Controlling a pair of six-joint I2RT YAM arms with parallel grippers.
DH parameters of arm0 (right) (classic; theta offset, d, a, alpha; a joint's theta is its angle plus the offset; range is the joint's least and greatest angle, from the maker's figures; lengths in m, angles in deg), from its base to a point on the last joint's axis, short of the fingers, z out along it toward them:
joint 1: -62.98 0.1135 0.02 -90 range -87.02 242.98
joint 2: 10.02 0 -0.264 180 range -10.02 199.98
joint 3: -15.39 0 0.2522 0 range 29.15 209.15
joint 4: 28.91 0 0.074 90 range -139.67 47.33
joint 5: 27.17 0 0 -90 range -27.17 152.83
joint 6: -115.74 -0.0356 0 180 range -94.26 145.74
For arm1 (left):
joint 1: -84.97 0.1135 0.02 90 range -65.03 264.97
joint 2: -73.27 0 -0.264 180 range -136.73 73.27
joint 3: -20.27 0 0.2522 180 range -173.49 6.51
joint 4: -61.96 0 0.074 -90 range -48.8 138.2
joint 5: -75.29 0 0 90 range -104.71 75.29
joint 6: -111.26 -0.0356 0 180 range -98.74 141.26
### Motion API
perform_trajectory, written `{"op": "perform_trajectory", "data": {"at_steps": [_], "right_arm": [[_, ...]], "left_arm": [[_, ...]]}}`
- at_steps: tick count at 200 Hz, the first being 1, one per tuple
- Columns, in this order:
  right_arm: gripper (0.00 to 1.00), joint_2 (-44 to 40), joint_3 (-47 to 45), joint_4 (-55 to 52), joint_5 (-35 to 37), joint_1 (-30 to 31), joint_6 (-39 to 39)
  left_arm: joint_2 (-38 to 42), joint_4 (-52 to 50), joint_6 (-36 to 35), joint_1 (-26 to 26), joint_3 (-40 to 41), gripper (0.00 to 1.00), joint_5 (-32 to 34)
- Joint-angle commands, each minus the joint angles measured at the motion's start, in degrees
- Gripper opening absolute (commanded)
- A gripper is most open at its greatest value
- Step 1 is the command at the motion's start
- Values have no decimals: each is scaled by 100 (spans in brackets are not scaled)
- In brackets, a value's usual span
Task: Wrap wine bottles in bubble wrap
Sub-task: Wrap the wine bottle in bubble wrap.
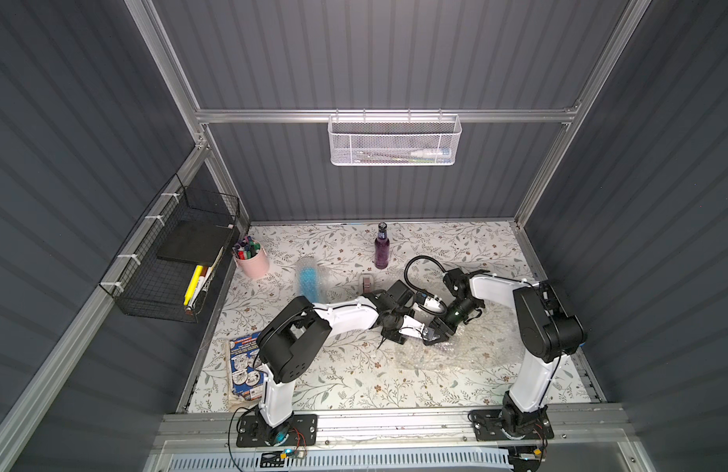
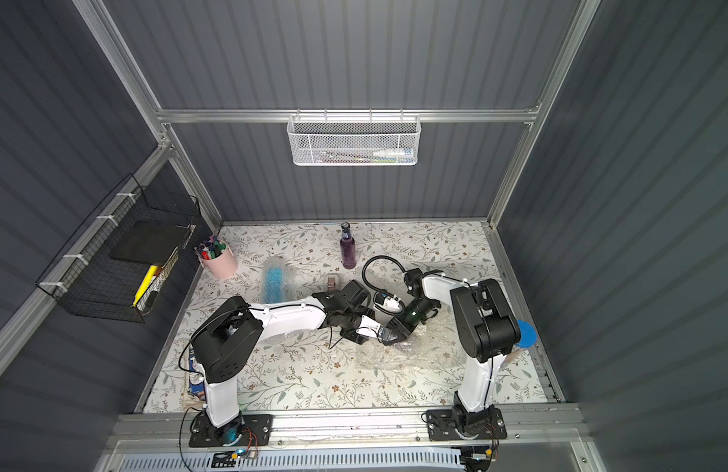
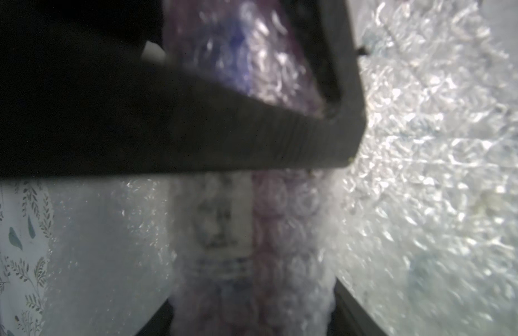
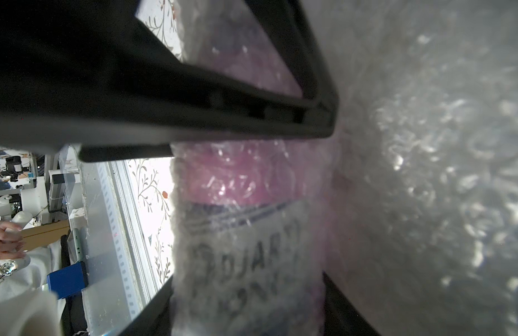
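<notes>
Left claw (image 1: 435, 337) from 9 o'clock and right claw (image 1: 444, 327) from 2, part-open, hold the purple bottle (image 3: 281, 232) in bubble wrap (image 1: 468, 355), which lies lengthwise across their gaps.

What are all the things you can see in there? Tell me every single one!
purple bottle: one, dark purple, standing unwrapped at the back of the floral table.
blue bottle: one, bright blue, already wrapped, left of centre.
wrapped bottle: one, purple with white label, in both claws.
bubble wrap: one sheet, clear, spread near the right arm.
cup: one, pink, holding markers, back left.
tape holder: one, small, pinkish, centre; probably tape.
wire basket: one, black, left wall.
mesh basket: one, white, back wall.
printed pack: one, blue and white, front left.
cylinder: one, clear, blue lid, beside the right arm.
left claw: one, black, fingers apart around the wrapped bottle.
right claw: one, black, fingers apart around it too.
</notes>
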Motion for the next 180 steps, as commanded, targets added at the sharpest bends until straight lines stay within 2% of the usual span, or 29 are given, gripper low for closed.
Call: {"op": "perform_trajectory", "data": {"at_steps": [1, 35, 66, 94, 117, 133, 150, 161, 174, 180], "right_arm": [[65, -156, -37, -68, -247, 109, 64], [72, -493, -62, -50, -166, 109, -18], [78, -1131, -215, -69, 2, 112, -183], [82, -1911, -520, -101, 550, 109, -360], [83, -2797, -913, 91, 1255, 101, -543], [83, -3577, -1364, 367, 1663, 114, -607], [83, -4552, -1987, 702, 1852, 252, -233], [85, -5197, -2466, 1019, 2270, 467, -170], [87, -5945, -3033, 1533, 2297, 665, 25], [88, -6262, -3281, 1777, 2590, 745, 146]], "left_arm": [[-233, -300, 510, -25, -131, 62, -211], [-401, -804, 863, 100, -448, 57, -97], [-479, -941, 1071, 219, -547, 56, -149], [-554, -1193, 1163, 361, -662, 56, -329], [-653, -1483, 1258, 489, -746, 56, -646], [-797, -1790, 1346, 552, -1204, 56, -848], [-998, -2236, 1529, 631, -1533, 56, -1117], [-1175, -2605, 1621, 685, -1837, 56, -1306], [-1370, -3023, 1749, 734, -2165, 56, -1541], [-1453, -3182, 1785, 755, -2311, 56, -1678]]}}
